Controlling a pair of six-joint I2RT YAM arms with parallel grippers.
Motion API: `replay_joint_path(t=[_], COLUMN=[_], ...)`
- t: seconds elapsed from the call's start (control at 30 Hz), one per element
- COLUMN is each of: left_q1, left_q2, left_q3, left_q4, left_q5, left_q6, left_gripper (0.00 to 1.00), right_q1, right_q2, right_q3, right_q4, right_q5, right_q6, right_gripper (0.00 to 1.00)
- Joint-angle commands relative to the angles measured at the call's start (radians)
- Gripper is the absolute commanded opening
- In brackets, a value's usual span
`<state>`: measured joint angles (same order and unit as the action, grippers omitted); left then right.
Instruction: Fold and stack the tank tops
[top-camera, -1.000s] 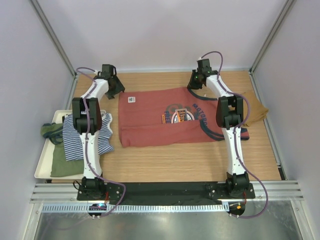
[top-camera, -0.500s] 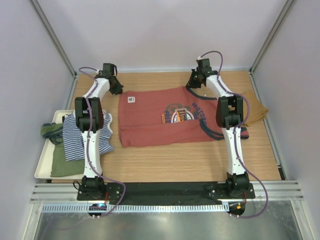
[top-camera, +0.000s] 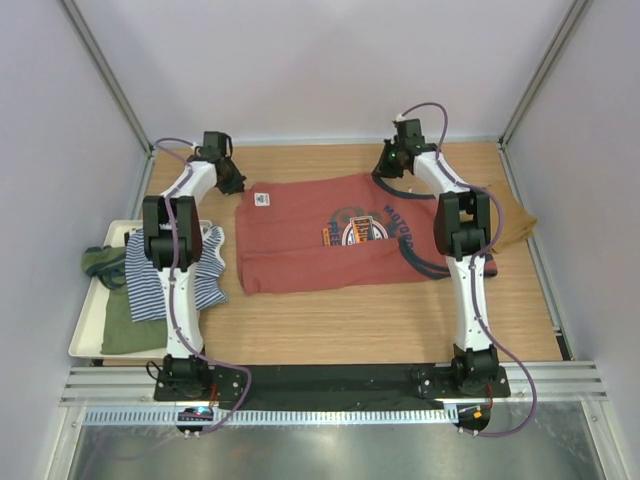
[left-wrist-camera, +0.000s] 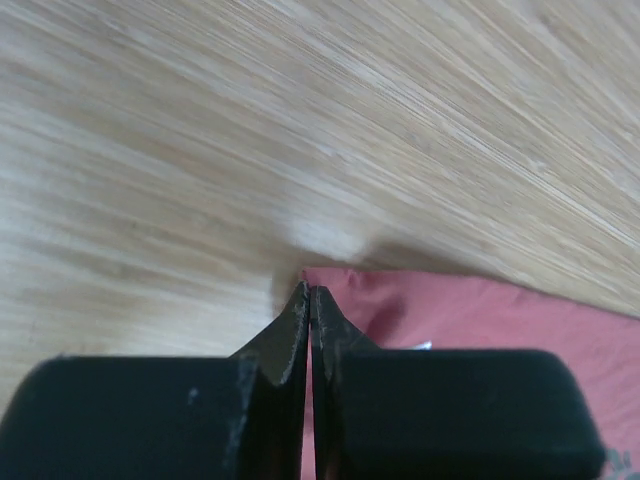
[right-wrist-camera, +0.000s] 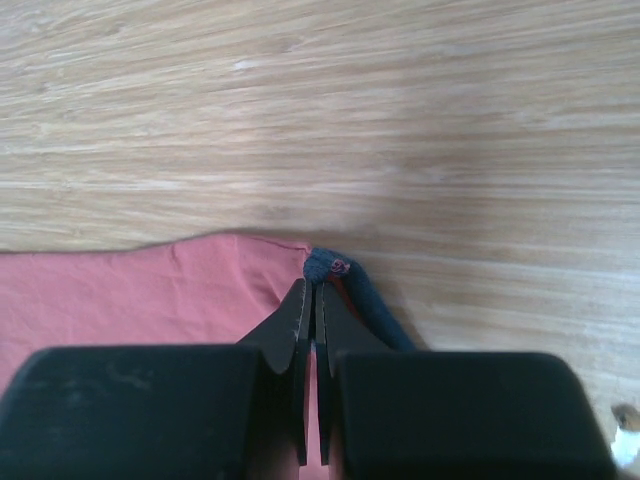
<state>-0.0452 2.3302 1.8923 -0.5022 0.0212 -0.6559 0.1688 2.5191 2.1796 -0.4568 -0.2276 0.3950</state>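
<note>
The rust-red tank top (top-camera: 320, 235) with navy trim and a round chest graphic lies flat on the wooden table. My left gripper (top-camera: 238, 185) is shut on its far left corner (left-wrist-camera: 345, 285), red cloth pinched between the jaws. My right gripper (top-camera: 383, 170) is shut on the far right corner, at the navy-trimmed strap (right-wrist-camera: 335, 268). A tan-brown tank top (top-camera: 510, 220) lies partly under the red one at the right. The navy-white striped tank top (top-camera: 150, 270) and an olive green one (top-camera: 125, 325) rest on the tray.
A white tray (top-camera: 85, 335) sits at the left table edge. Metal frame posts and white walls enclose the table on three sides. Bare wood (top-camera: 350, 320) lies between the red top and the arm bases.
Both grippers have closed onto the red top's far corners. The left gripper's jaws went from open to shut; the red top's far left corner has shifted slightly.
</note>
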Motion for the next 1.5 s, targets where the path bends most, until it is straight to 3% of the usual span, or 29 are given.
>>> replay_joint_path(t=[0.0, 0.33, 0.83, 1.47], left_q1=[-0.001, -0.012, -0.019, -0.041], left_q2=[-0.155, -0.265, -0.529, -0.758], left_q3=[-0.071, -0.206, -0.58, -0.82], left_q4=[0.126, 0.16, 0.304, 0.317], left_q5=[0.016, -0.004, -0.049, -0.086], left_q6=[0.009, 0.001, -0.007, -0.037], left_gripper=[0.0, 0.0, 0.0, 0.0], right_q1=[0.0, 0.0, -0.002, 0.001], right_q2=[-0.141, -0.267, -0.519, -0.727], right_q3=[-0.024, -0.174, -0.556, -0.912], right_q4=[0.061, 0.101, 0.205, 0.264], right_q5=[-0.003, 0.004, 0.013, 0.062], right_q6=[-0.012, -0.001, 0.034, 0.064], right_gripper=[0.01, 0.01, 0.01, 0.01])
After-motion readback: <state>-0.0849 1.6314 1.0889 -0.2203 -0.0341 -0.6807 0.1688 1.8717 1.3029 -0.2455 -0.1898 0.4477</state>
